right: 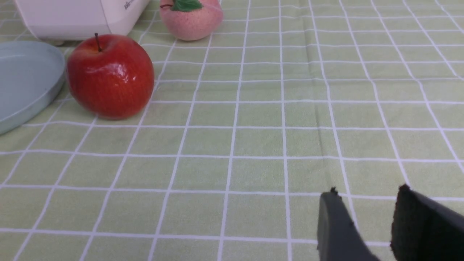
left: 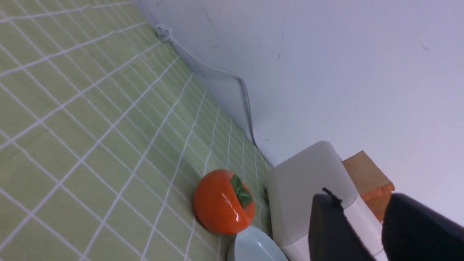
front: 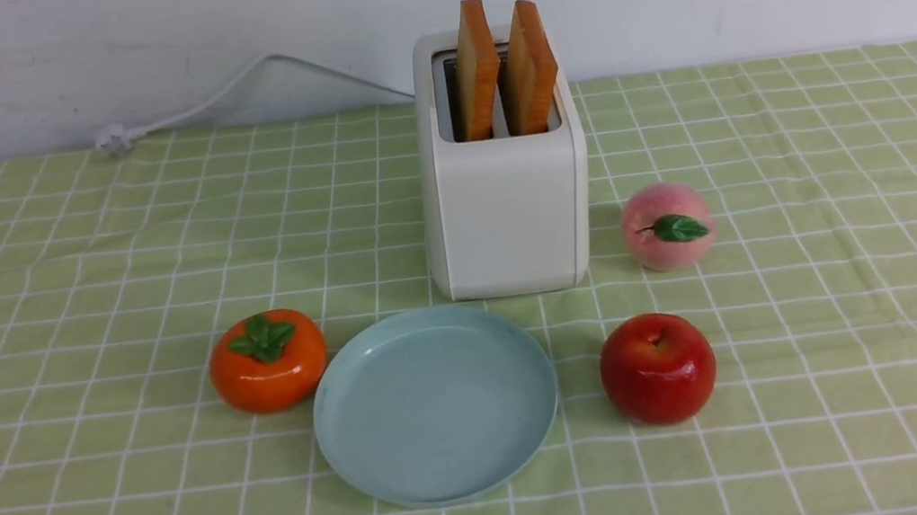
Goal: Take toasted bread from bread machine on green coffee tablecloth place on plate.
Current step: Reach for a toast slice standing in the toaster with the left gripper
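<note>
Approach step: no slice lifted yet.
Both slices of toasted bread (front: 476,69) stand upright in the bread machine (front: 508,223), just behind the plate (front: 435,406). Your left gripper (left: 360,203) and right gripper (right: 368,195) are parted, holding nothing. Next, bring one over a slice, straddling its faces.

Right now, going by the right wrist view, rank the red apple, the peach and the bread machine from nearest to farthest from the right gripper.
1. Red apple, nearest the right gripper, beside the plate.
2. Peach, farther back, past the apple.
3. Bread machine, farthest, behind the plate.
</note>
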Robot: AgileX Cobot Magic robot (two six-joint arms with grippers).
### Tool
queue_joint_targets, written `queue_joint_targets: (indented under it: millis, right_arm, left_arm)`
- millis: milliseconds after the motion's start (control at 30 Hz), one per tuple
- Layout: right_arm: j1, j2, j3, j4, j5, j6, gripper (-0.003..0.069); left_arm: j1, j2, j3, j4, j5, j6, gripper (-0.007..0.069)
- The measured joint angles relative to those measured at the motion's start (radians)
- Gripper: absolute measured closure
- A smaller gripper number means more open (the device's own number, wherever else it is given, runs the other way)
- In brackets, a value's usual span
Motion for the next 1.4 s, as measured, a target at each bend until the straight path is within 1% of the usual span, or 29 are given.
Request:
queue_joint_targets:
  millis: [100, 233, 267, 300, 333, 367, 400, 433, 467, 533, 567, 600, 633, 667, 700, 767, 800, 833, 900, 1000, 1067, 1133, 1167, 1200, 1267, 1400]
  right_arm:
    - [0.0, 0.0, 0.0, 0.0, 0.0, 0.0, 0.0419]
    - [0.0, 0.0, 0.0, -0.003, 0.0, 0.0, 0.0419]
    - [0.0, 0.0, 0.0, -0.006, -0.001, 0.0, 0.0419]
    - [0.0, 0.0, 0.0, -0.011, -0.008, 0.0, 0.0419]
    - [0.0, 0.0, 0.002, -0.013, -0.022, 0.0, 0.0419]
    - [0.0, 0.0, 0.004, -0.011, -0.032, 0.0, 0.0419]
    - [0.0, 0.0, 0.005, -0.008, -0.043, 0.001, 0.0419]
    - [0.0, 0.0, 0.011, 0.021, -0.081, 0.012, 0.0419]
    - [0.0, 0.0, 0.012, 0.026, -0.086, 0.013, 0.0419]
    - [0.0, 0.0, 0.012, 0.108, -0.176, 0.046, 0.0419]
    - [0.0, 0.0, 0.012, 0.144, -0.214, 0.068, 0.0419]
    - [0.0, 0.0, 0.012, 0.152, -0.221, 0.072, 0.0419]
    - [0.0, 0.0, 0.012, 0.214, -0.268, 0.105, 0.0419]
    - [0.0, 0.0, 0.012, 0.228, -0.272, 0.111, 0.0419]
    - [0.0, 0.0, 0.012, 0.271, -0.306, 0.126, 0.0419]
    - [0.0, 0.0, 0.012, 0.315, -0.329, 0.14, 0.0419]
    - [0.0, 0.0, 0.012, 0.324, -0.331, 0.14, 0.0419]
    - [0.0, 0.0, 0.009, 0.351, -0.323, 0.147, 0.0421]
    - [0.0, 0.0, -0.025, 0.368, -0.273, 0.15, 0.0438]
    - [0.0, 0.025, -0.124, 0.367, -0.167, 0.108, 0.0484]
    - [0.0, 0.081, -0.248, 0.362, -0.059, 0.018, 0.0531]
    - [0.0, 0.132, -0.332, 0.359, 0.035, -0.043, 0.0556]
    - [0.0, 0.145, -0.352, 0.359, 0.059, -0.068, 0.056]
    - [0.0, 0.191, -0.418, 0.359, 0.145, -0.117, 0.0571]
    - [0.0, 0.265, -0.503, 0.358, 0.266, -0.16, 0.0575]
    - [0.0, 0.359, -0.606, 0.349, 0.361, -0.2, 0.0565]
  left_arm:
    - [0.0, 0.0, 0.0, -0.001, 0.001, 0.0, 0.0428]
    - [0.0, 0.0, -0.057, 0.002, 0.07, 0.039, 0.0566]
    - [0.0, 0.0, -0.068, 0.004, 0.078, 0.048, 0.0583]
    - [0.0, 0.0, -0.099, 0.012, 0.094, 0.074, 0.0622]
    - [0.0, 0.0, -0.145, 0.024, 0.12, 0.124, 0.0638]
    - [0.0, 0.0, -0.181, 0.028, 0.144, 0.157, 0.0638]
    - [0.0, 0.0, -0.195, 0.029, 0.149, 0.163, 0.0638]
    - [0.0, 0.016, -0.261, 0.033, 0.21, 0.221, 0.0638]
    - [0.0, 0.019, -0.268, 0.034, 0.21, 0.228, 0.0638]
    - [-0.001, 0.078, -0.349, 0.034, 0.302, 0.309, 0.0638]
    - [-0.005, 0.098, -0.365, 0.034, 0.319, 0.331, 0.0638]
    - [-0.009, 0.107, -0.372, 0.034, 0.325, 0.336, 0.0638]
    - [-0.034, 0.137, -0.39, 0.035, 0.333, 0.379, 0.0638]
    - [-0.043, 0.144, -0.392, 0.035, 0.333, 0.384, 0.0638]
    - [-0.086, 0.17, -0.398, 0.036, 0.333, 0.413, 0.0638]
    - [-0.146, 0.206, -0.399, 0.036, 0.333, 0.426, 0.0638]
    - [-0.146, 0.206, -0.399, 0.036, 0.333, 0.428, 0.0638]
    - [-0.189, 0.244, -0.4, 0.036, 0.333, 0.431, 0.0638]
    - [-0.23, 0.298, -0.405, 0.036, 0.32, 0.432, 0.0638]
    - [-0.275, 0.399, -0.423, 0.036, 0.259, 0.446, 0.0638]
    - [-0.299, 0.496, -0.451, 0.036, 0.201, 0.474, 0.0638]
    - [-0.31, 0.561, -0.472, 0.036, 0.174, 0.502, 0.0638]
    - [-0.311, 0.569, -0.48, 0.036, 0.17, 0.505, 0.0638]
    - [-0.319, 0.632, -0.51, 0.036, 0.161, 0.528, 0.0638]
    - [-0.33, 0.715, -0.556, 0.036, 0.157, 0.558, 0.0638]
    - [-0.362, 0.839, -0.641, 0.035, 0.15, 0.589, 0.0638]
